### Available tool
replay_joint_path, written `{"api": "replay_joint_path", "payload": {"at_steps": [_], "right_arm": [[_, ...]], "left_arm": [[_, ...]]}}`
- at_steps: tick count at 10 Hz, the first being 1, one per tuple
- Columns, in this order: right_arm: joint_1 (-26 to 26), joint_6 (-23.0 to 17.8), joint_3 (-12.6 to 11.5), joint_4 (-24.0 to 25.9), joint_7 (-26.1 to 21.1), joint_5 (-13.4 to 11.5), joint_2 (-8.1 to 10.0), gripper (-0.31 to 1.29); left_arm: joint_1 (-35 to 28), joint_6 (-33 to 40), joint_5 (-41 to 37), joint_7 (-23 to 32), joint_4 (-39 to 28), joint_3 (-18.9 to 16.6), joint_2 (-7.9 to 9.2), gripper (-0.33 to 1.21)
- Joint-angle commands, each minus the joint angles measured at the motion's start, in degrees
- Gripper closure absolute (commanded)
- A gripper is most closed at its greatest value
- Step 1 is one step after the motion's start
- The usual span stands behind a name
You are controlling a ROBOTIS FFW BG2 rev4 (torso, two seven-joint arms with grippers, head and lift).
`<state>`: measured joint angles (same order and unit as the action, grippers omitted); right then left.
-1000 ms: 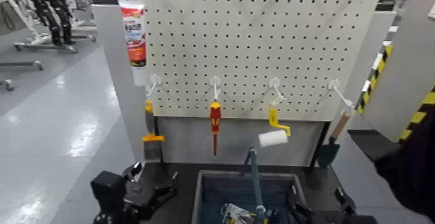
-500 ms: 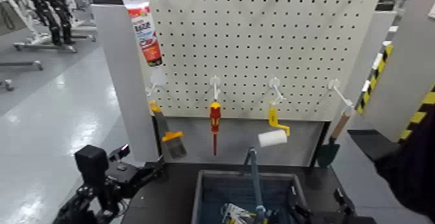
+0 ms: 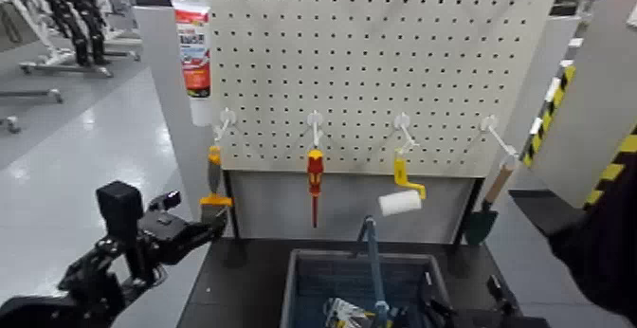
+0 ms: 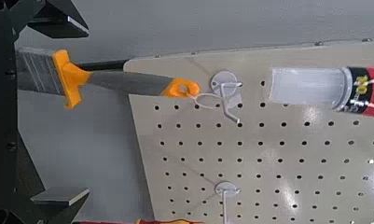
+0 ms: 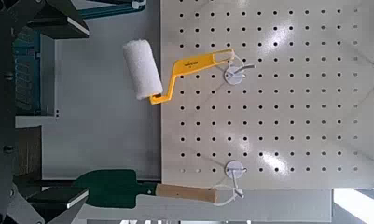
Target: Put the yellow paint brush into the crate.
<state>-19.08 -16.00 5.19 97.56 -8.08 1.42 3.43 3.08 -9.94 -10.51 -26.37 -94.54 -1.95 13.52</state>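
One big white pegboard [image 3: 379, 66] stands behind your grey-blue crate [image 3: 308, 284]. Your left gripper [image 3: 210, 222] is wide open, holding nothing, right by the yellow paint brush [image 3: 215, 185] hanging on its hook [image 3: 226, 120]. Your right gripper [image 3: 464, 311] waits low; I cannot tell about it.

The robot's left arm is matte black, built of blocky angular housings with a square box-shaped module on top; its black left end effector [image 3: 204, 221] has flat angular fingers [image 4: 59, 197]. The black right end effector [image 3: 464, 305] shows similar dark angular plates.
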Motion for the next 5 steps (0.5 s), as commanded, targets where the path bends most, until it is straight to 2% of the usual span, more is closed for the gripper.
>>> {"api": "replay_joint_path", "payload": {"at_steps": [1, 3, 5], "right_arm": [[0.1, 0.0, 0.3, -0.1, 0.0, 0.2, 0.00, 0.12], [0.3, -0.2, 0.4, -0.2, 0.0, 0.2, 0.00, 0.12], [0.5, -0.2, 0.7, -0.3, 0.0, 0.4, 0.09, 0.12]], "left_arm": [[4.3, -1.4, -0.8, -2.5, 3.8, 0.9, 2.48, 0.11], [8.9, -1.4, -2.3, -5.0, 9.5, 3.4, 4.50, 0.11], [13.9, -1.0, -3.1, -7.5, 14.8, 6.6, 5.82, 0.11]]}}
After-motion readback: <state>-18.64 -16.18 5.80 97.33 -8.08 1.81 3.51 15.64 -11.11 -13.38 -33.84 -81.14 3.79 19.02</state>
